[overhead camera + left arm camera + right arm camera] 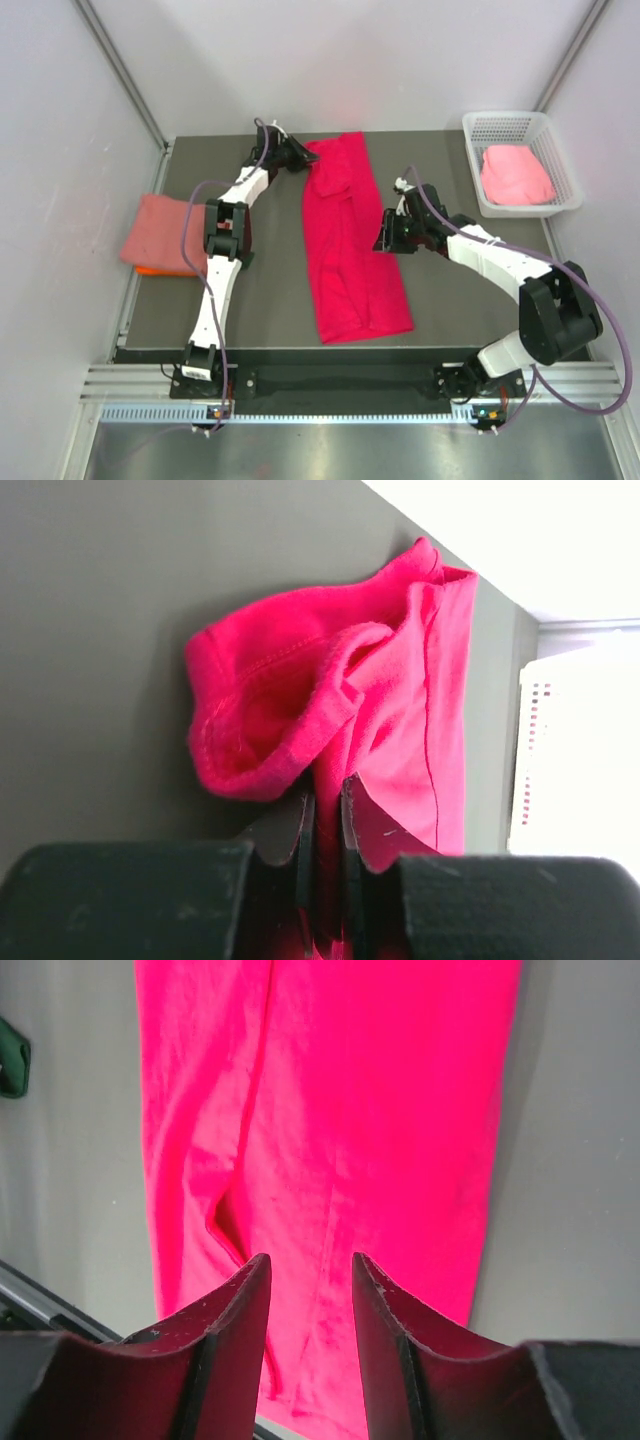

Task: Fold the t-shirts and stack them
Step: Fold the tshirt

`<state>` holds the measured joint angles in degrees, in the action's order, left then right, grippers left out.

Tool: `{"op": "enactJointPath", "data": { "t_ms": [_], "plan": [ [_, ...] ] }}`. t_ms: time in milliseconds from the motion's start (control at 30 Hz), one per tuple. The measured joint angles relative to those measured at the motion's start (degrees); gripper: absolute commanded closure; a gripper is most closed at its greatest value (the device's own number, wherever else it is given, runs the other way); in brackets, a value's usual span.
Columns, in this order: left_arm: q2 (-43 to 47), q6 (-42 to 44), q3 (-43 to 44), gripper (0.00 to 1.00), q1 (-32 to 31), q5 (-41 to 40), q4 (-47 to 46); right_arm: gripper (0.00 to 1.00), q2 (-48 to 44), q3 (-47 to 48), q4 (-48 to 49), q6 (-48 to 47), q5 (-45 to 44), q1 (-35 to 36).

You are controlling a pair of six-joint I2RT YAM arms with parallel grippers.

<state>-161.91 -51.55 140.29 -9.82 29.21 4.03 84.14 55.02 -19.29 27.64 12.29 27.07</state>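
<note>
**Condition.** The crimson-pink t-shirt (pixel 352 250) lies on the table (pixel 270 300) as a long narrow strip. It runs from the far edge toward the near edge, between the two arms. The left fingers (pixel 296 845) are closed on cloth at the strip's far left corner, and the hem bunches and curls above the grip. The right fingers (pixel 236 1310) are parted to a moderate gap over the strip's right edge near mid-length. No cloth is seen pinched between them. A salmon t-shirt (pixel 160 228) rests folded on an orange t-shirt (pixel 162 270) at the left of the table. A light pink t-shirt (pixel 515 175) sits crumpled in the white basket (pixel 505 121) at the far right.

**Probable step.** The strip is likely due to be folded across its length.

**Hazards.**

1. **Single-point hold.** Only one corner is gripped. If the left arm lifts or pulls alone, the strip is likely to twist, drag across the table and open out of its lengthwise fold.
2. **Uncertain layer count.** The views do not show how many layers the left fingers hold. If they hold only the upper layer, the lower layers would stay behind and the fold would separate.
3. **Right-side pickup.** The right fingers sit close to the cloth's edge. If they close there, they may catch one layer or miss the cloth entirely.
4. **Uneven result.** A skewed or wrinkled cross-fold would sit badly on the stack at the left and could tip the stack's edges out of line.
</note>
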Motion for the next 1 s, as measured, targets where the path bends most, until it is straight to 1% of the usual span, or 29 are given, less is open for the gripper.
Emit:
{"op": "enactJointPath", "data": {
  "t_ms": [67,133,167,233,267,300,333,467,567,633,700,767,867,1000],
  "plan": [
    [0.0,-0.6,0.0,0.92,0.3,-0.1,-0.2,0.61,0.0,-0.5,0.0,-0.6,0.8,-0.4],
    [0.0,-0.7,-0.1,0.86,0.7,-0.1,-0.2,0.60,0.0,-1.1,0.4,-0.9,1.4,-0.5],
    [0.0,-0.6,-0.2,0.73,1.0,-0.1,-0.3,0.60,0.0,-1.5,0.6,-1.1,1.6,-0.6],
    [0.7,-0.6,-1.6,0.55,1.5,0.1,-1.2,0.58,0.0,-2.6,0.9,-1.2,1.5,-0.6],
    [1.6,-0.3,-2.8,0.44,1.7,0.2,-1.5,0.56,0.0,-3.2,0.9,-1.3,1.4,-0.6],
    [3.2,0.3,-4.4,0.17,1.9,0.0,-1.6,0.54,0.0,-4.1,0.9,-1.5,1.3,-0.6],
    [4.7,0.6,-6.4,0.01,2.2,0.5,-2.3,0.51,0.0,-5.0,1.0,-1.6,1.0,-0.6],
    [12.6,3.7,-13.8,0.01,3.1,0.0,-1.6,0.51,-1.6,-10.2,0.3,-2.1,-0.6,-0.6],
    [17.0,6.3,-17.2,0.01,3.4,-1.2,0.9,0.52,-4.5,-13.8,-1.1,-2.1,-1.7,-0.6],
    [20.8,7.8,-21.7,0.01,3.5,-2.8,2.6,0.53,-7.1,-15.6,-2.3,-1.9,-2.7,-0.6],
    [25.9,9.1,-28.5,0.01,3.5,-4.7,4.4,0.53,-10.3,-17.3,-3.7,-1.5,-4.2,-0.6],
    [32.4,10.3,-37.3,0.01,3.5,-7.1,5.8,0.54,-13.9,-18.8,-5.1,-0.8,-5.5,-0.5],
    [42.8,11.5,-49.9,0.01,3.0,-10.3,7.7,0.59,-18.8,-21.0,-7.6,0.5,-6.9,0.0],
    [56.4,12.6,-64.1,0.02,1.5,-14.1,9.7,0.64,-20.7,-22.8,-9.2,2.6,-8.2,2.3]
  ]
}}
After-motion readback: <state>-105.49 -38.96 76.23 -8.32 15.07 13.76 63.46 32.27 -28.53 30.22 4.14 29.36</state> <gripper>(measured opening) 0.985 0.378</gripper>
